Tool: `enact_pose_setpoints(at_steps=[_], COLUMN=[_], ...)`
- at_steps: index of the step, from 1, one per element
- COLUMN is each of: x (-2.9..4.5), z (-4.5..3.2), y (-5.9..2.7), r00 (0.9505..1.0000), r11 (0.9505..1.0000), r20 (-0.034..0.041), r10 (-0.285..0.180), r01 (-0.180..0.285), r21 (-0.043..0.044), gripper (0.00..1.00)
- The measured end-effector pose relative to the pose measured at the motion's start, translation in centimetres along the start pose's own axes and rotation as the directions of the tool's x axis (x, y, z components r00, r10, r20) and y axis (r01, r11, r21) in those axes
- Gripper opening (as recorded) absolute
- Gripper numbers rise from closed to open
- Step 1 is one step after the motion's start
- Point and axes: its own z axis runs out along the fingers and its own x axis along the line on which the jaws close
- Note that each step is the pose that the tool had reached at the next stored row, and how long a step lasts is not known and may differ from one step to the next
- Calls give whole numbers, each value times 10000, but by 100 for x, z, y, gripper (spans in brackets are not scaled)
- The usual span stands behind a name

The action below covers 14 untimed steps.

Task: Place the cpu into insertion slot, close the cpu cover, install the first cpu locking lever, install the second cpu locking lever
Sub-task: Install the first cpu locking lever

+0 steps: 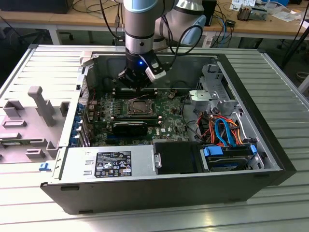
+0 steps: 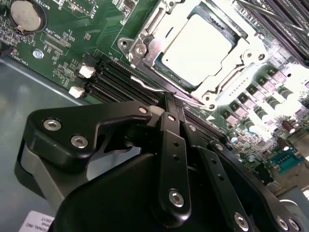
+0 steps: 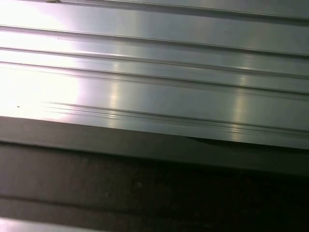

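Note:
The cpu (image 2: 198, 48) lies flat in the insertion slot (image 2: 211, 99) on the green motherboard (image 2: 63, 43), its dull silver top showing through the window of the cpu cover (image 2: 145, 50), which lies down around it. A thin wire locking lever (image 2: 145, 83) runs along the slot's side, between it and the black memory slots, ending at my gripper (image 2: 173, 99). The black fingers are shut together with nothing between them, tips at that lever. In the exterior view my gripper (image 1: 138, 89) hangs just behind the insertion slot (image 1: 137, 107), inside the open computer case.
The case (image 1: 270, 145) lies on its side on a grooved metal table (image 1: 285, 77). A power supply (image 1: 111, 164) sits at the front. A drive bay with blue, orange and red cables (image 1: 222, 130) is on the exterior view's right. A grey plastic fixture (image 1: 38, 104) stands on its left.

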Motion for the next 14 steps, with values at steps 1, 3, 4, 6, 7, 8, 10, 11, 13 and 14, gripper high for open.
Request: enact_pose_setpoints(at_steps=[1,3,4,6,7,8,10,11,13,14], x=[-8,-20,-26,-44,-54,-63,-85,-95,-115,-123], z=[6,15,18,29,35,39,50,53,60,63], y=[-1,-2,-3,-5,-6,-7,-10,-11,-14,-15], r00=[10000,10000,10000,10000,10000,10000,10000,10000,10000,10000], r11=[10000,10000,10000,10000,10000,10000,10000,10000,10000,10000], r20=[1,1,0,1,0,0,0,0,0,1], r10=[0,-1,0,0,0,0,0,0,0,0], r01=[0,1,0,0,0,0,0,0,0,0], r21=[0,0,0,0,0,0,0,2,0,0], gripper=[11,11,11,11,11,11,11,11,11,11])
